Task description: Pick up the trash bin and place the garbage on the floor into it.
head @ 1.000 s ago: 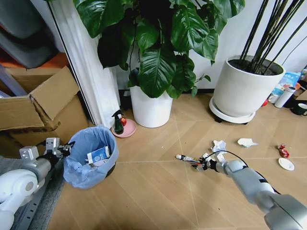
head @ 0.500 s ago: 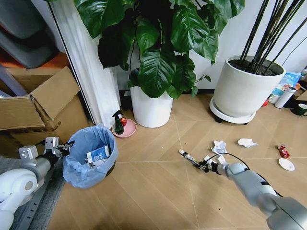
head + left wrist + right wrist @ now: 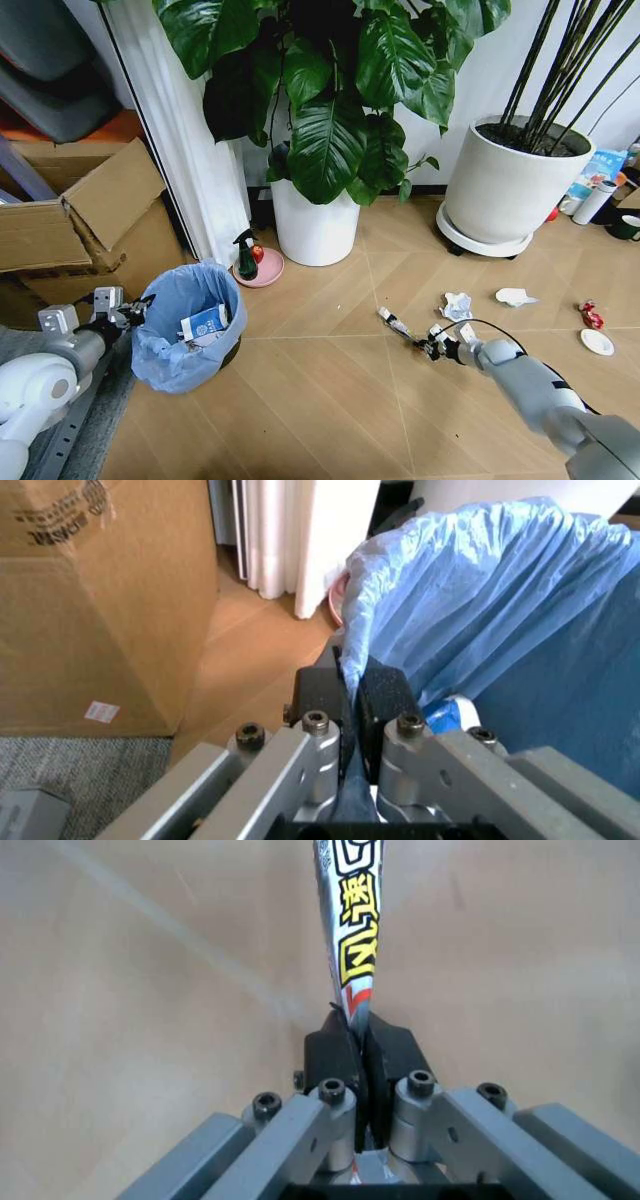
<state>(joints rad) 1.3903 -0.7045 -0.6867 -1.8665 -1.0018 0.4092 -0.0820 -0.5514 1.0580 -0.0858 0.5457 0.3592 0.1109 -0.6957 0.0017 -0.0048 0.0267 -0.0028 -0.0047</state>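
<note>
Light wood floor [image 3: 320,400] laid in a chevron pattern, with the trash bin [image 3: 187,325] with its blue liner held up off it at the left, and plenty sitting right on it: a pink saucer [image 3: 258,270] holding a dark spray bottle [image 3: 245,257], and two white plant pots [image 3: 314,226] [image 3: 499,190] along the back, the bigger one on a low white base. Over on the right there are two crumpled paper wads [image 3: 456,304] [image 3: 514,296], a red wrapper [image 3: 590,315] and a white round lid [image 3: 597,343]. A cardboard box [image 3: 80,235] stands at far left beside a strip of grey carpet [image 3: 95,425].
</note>
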